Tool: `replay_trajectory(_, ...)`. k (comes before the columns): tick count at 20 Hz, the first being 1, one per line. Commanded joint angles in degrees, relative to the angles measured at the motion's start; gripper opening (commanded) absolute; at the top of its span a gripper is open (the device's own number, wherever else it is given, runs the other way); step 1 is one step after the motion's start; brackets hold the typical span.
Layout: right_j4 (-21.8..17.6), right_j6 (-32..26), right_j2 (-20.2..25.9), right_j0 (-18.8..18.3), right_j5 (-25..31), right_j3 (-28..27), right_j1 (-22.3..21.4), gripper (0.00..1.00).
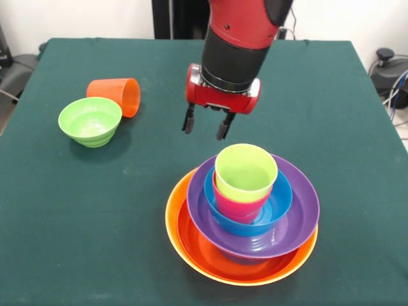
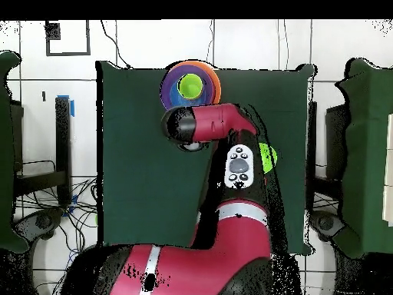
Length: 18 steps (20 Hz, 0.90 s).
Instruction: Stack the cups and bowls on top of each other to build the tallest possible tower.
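The tower [image 1: 245, 217] stands on the near half of the table [image 1: 76, 242] in the front view. It is a nest, not a column: a broad orange bowl [image 1: 191, 252] at the bottom, a purple bowl [image 1: 299, 210] in it, a blue bowl [image 1: 280, 204] in that, then a pink cup [image 1: 236, 207] with a lime green cup [image 1: 245, 171] seated inside it, mouth up. From overhead the tower [image 2: 190, 87] shows at the table's far edge, partly hidden by the arm.

Just behind the tower, and above the table, hangs the gripper [image 1: 206, 127], its two dark fingers spread apart and holding nothing.

Well to the tower's left and further back, an orange cup [image 1: 118, 94] lies on its side, mouth towards the tower, touching or nearly touching a small green bowl [image 1: 90, 120] that sits upright in front of it.

These pieces look like light, stiff, glossy plastic, likely slippery; thin rims should give the fingers the surest hold, one inside and one outside the wall. The lying cup may roll if nudged. The nested stack seems steady, though the top cups could tip under a sideways push.

The table wears a dark green cloth, which should damp sliding. Around it are a pale floor, cables and dark equipment at the edges.
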Motion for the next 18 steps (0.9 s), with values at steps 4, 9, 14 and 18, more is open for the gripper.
replay_trajectory(4,-3.0,12.82,-7.04,5.37,-2.59,-1.19,2.13,1.0)
replay_trajectory(9,-1.82,14.08,-9.37,7.45,-3.44,-0.44,2.71,1.0)
replay_trajectory(14,-1.29,17.35,-12.06,9.61,-5.78,-0.49,4.91,1.0)
replay_trajectory(18,-0.8,19.67,-13.55,10.58,-8.67,-1.02,8.07,1.0)
